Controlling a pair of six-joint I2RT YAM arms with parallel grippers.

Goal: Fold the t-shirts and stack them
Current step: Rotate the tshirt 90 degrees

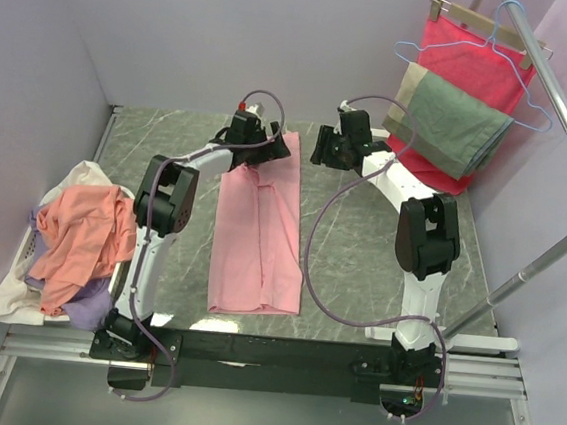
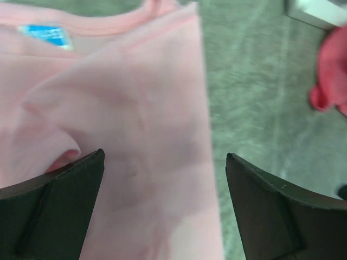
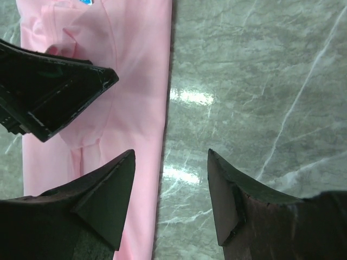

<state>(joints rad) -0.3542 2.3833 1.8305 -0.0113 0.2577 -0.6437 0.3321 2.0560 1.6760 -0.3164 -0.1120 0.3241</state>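
Note:
A light pink t-shirt lies folded lengthwise into a long strip on the marble table, collar at the far end. My left gripper hovers open over the collar end. In the left wrist view the pink t-shirt with its blue label fills the gap at the left gripper. My right gripper is open and empty beside it. In the right wrist view the right gripper straddles the pink t-shirt's right edge. Salmon-orange, white and lilac t-shirts lie piled at the left.
A red cloth on a hanger and a grey-green and beige cloth hang from a metal rack at the far right. The pile rests on a white basket against the left wall.

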